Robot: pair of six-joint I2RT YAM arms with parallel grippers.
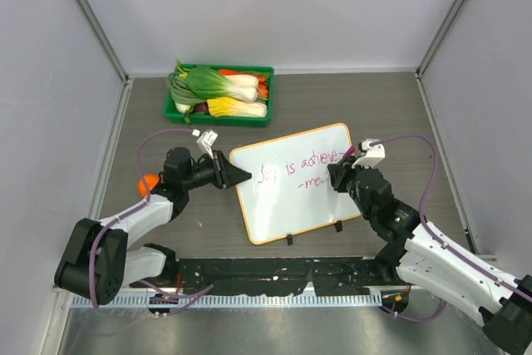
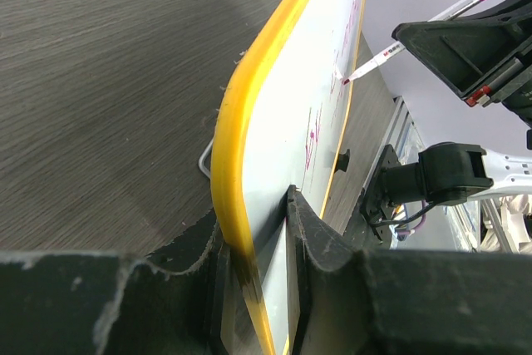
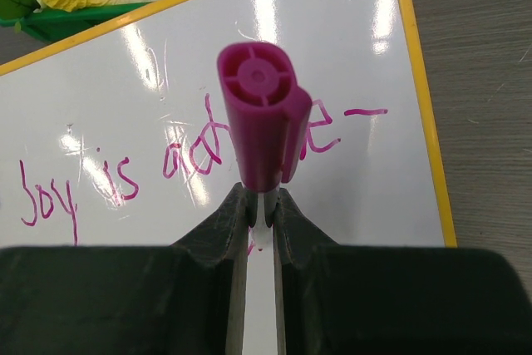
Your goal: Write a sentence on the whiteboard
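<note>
We see left gripper (image 1: 243,175) pointing right, jaws pinching whiteboard (image 1: 283,209) rim; right gripper (image 1: 335,177) angled forward-left, jaws pinching marker (image 3: 262,122).

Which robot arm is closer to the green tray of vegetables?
Left. The left gripper clamps the whiteboard by its left edge, close to the green tray; the right gripper, holding a purple marker, is farther right.

Behind the whiteboard (image 1: 283,205) sat a tray (image 1: 241,120) with vegetables (image 1: 220,89) in it. The left gripper (image 1: 241,175) was at the whiteboard's left edge, the right gripper (image 1: 337,175) and marker (image 3: 262,122) at its right, the sentence (image 1: 301,168) on it
</note>
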